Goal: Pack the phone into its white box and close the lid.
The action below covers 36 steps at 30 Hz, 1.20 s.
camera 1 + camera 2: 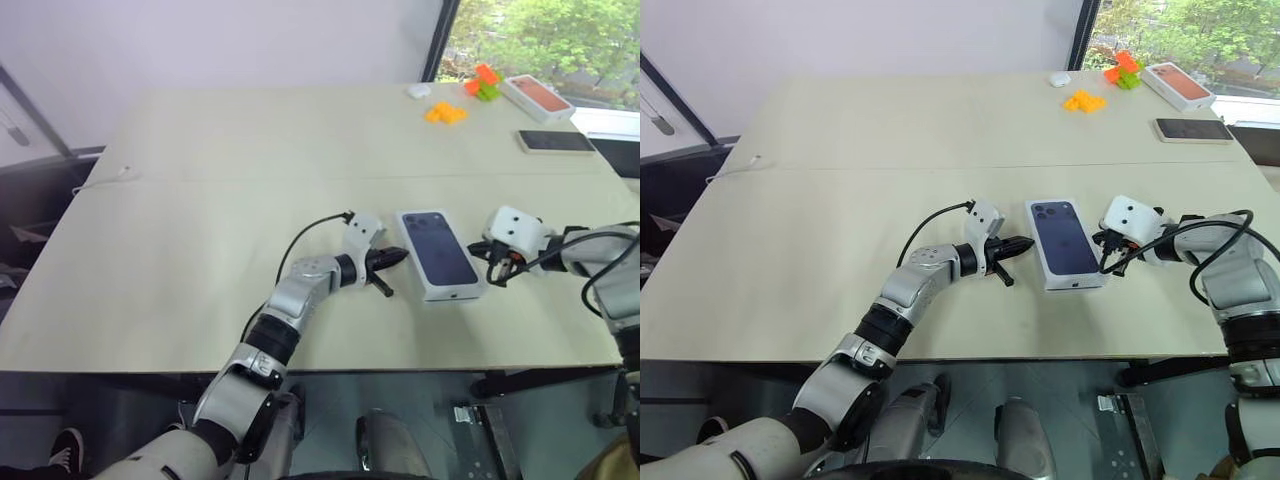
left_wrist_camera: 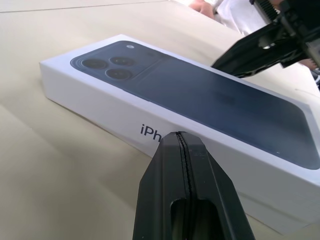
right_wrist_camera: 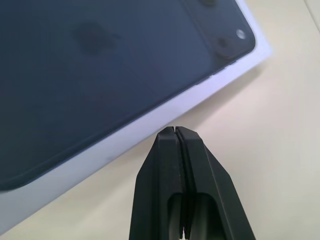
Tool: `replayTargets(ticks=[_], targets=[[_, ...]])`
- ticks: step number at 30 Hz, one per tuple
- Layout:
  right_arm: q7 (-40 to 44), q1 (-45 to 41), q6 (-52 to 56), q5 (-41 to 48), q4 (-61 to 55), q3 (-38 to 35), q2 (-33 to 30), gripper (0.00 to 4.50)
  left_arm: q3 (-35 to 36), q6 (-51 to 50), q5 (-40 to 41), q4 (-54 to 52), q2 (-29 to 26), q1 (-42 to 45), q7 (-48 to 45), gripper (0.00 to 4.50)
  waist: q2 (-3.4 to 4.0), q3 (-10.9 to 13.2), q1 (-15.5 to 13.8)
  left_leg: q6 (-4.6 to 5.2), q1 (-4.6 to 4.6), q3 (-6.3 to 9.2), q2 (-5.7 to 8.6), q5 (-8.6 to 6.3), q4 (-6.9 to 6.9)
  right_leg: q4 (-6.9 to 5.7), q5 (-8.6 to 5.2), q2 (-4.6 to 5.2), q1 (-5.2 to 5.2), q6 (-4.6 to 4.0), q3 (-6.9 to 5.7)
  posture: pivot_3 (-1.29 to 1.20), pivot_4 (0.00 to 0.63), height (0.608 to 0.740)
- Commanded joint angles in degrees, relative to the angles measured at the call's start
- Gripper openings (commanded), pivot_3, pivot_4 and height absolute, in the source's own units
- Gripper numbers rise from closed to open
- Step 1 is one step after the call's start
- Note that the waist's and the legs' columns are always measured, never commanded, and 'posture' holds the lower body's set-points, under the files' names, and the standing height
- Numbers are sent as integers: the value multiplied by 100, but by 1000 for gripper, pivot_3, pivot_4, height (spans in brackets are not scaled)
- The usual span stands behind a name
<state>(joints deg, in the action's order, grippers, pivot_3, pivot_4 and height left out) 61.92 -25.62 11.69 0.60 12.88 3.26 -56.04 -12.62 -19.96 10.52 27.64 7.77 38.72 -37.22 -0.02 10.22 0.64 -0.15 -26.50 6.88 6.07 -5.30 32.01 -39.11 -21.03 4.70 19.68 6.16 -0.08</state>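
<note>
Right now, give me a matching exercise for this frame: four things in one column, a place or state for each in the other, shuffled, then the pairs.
Things:
1. white box
2. left gripper
3. orange-topped box
4. black phone

Places or states:
A. far right corner of the table, by the window
B. lying flat beside the right edge, nearer than the orange-topped box
C. closed, between the two grippers
D. shut, pointing at the white box's side

Pairs: 1-C, 2-D, 3-A, 4-B
</note>
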Motion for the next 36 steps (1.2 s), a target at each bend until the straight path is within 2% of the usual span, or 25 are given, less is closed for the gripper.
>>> replayTargets(ticks=[1,11,21,30,36], targets=[[138,65,270,271,-358,-270,-114,36,-145,-30,-8,-307,91,-50,-62,0,0,0,0,0,0,0,0,0,0,0,0,0,0,0,0,0,150,740],[301,445,326,224,-707,-222,-229,36,-171,-345,40,-630,99,-294,-51,0,0,0,0,1,0,0,0,-1,0,1,0,1,-1,-1,0,0,150,740],[240,384,353,221,-686,-264,-162,36,-301,-310,35,-796,90,-355,-155,0,0,0,-2,1,0,-1,0,-2,1,2,-1,2,-2,-1,0,0,150,740],[584,675,608,437,-1056,-325,-347,36,-439,-441,46,-983,103,-409,-284,0,1,0,-13,2,-1,-1,0,-3,1,5,-1,3,-2,0,-1,0,150,740],[358,723,362,235,-920,-266,-280,36,-550,-343,-86,-953,4,-545,-313,0,1,0,-7,3,0,-1,0,-3,1,5,-1,3,-3,-1,-2,0,150,740]])
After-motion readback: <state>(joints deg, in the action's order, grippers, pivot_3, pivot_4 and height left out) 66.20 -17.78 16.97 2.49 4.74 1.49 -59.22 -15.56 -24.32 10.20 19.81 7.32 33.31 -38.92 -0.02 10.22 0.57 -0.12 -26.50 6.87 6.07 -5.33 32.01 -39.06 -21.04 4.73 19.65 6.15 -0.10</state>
